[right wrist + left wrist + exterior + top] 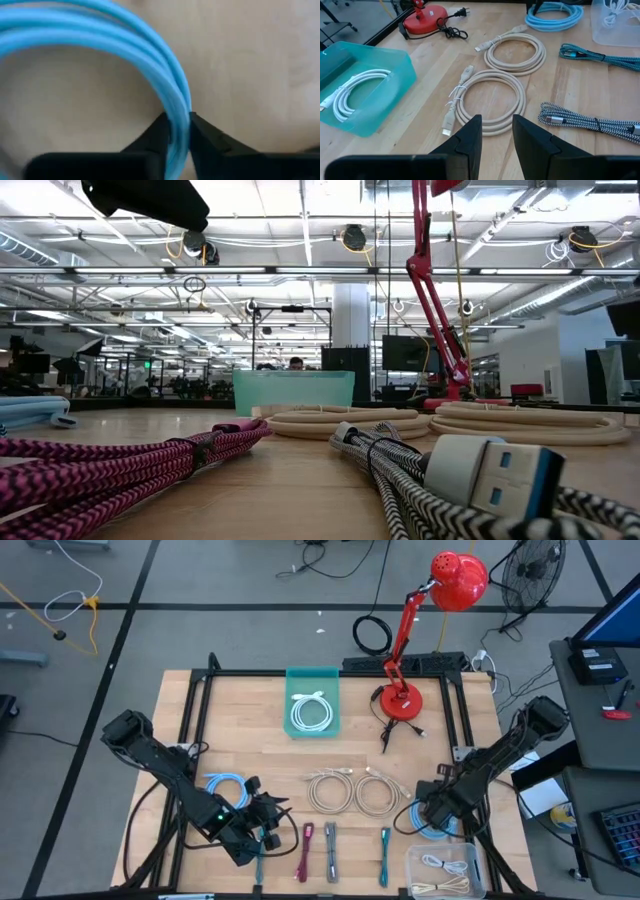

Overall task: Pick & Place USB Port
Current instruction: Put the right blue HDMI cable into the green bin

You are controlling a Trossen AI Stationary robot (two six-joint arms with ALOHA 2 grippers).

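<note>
Now the right gripper [176,131] has its fingers pinched on the light-blue coiled cable [100,30] at the desk's [250,755] near right, while the left gripper [497,135] hovers part-open, empty, near left.

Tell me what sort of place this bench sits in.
Probably a robotics lab or open workshop: the low view shows exposed ceiling pipes and monitors beyond the wooden table, and a floor fan stands nearby.
</note>
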